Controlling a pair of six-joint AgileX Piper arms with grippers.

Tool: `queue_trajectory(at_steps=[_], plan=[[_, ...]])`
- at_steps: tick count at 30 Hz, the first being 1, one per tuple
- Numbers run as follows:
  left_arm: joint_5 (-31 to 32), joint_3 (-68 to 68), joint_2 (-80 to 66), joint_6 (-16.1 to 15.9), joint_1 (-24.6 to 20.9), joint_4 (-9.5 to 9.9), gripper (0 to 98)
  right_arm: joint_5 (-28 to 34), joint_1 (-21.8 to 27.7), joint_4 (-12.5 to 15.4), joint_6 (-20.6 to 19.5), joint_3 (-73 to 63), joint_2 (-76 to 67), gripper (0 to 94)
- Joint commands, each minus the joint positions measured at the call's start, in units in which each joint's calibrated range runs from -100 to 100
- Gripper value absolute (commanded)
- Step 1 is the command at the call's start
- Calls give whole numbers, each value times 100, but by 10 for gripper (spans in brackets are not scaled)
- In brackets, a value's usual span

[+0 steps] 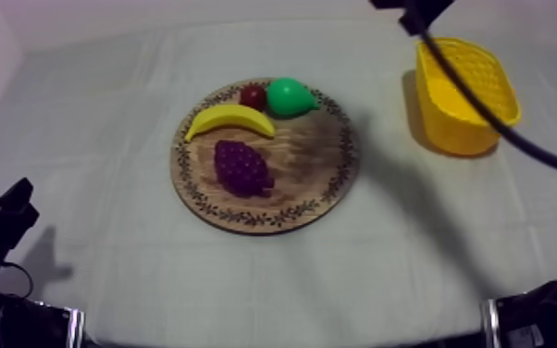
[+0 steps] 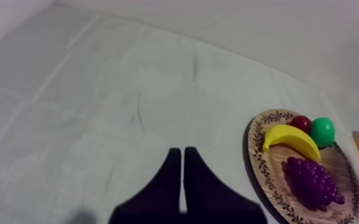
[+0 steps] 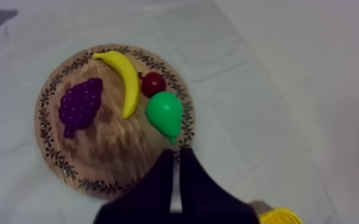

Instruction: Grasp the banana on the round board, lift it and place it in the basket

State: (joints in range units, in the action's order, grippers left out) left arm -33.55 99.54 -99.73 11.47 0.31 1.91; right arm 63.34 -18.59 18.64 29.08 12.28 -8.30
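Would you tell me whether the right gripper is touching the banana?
Apart. The right wrist view shows bare board between the shut right gripper and the banana.

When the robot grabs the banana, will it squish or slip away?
Probably not squishy: the banana looks like smooth toy plastic, so likely stiff and light. Its curved skin might slip. Lying flat on the wooden board, it would probably slide or spin if pushed, not roll.
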Motion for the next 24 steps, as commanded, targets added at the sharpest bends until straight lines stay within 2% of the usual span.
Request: queue_trajectory(at_steps=[1,7,11,14,20,24], plan=[[0,1,-1,1,1,2,1,11,-107,-22,34,-92,356,70],[0,1,-1,0,1,2,1,86,-358,-102,104,-503,1183,248],[0,1,-1,0,1,2,1,126,-449,-67,160,-734,1648,432],[0,1,-1,1,1,2,1,116,-520,-54,200,-891,1914,531],[0,1,-1,0,1,2,1,198,-708,-89,298,-1373,2433,627],[0,1,-1,0,1,2,1,270,-854,-136,298,-1827,2813,652]])
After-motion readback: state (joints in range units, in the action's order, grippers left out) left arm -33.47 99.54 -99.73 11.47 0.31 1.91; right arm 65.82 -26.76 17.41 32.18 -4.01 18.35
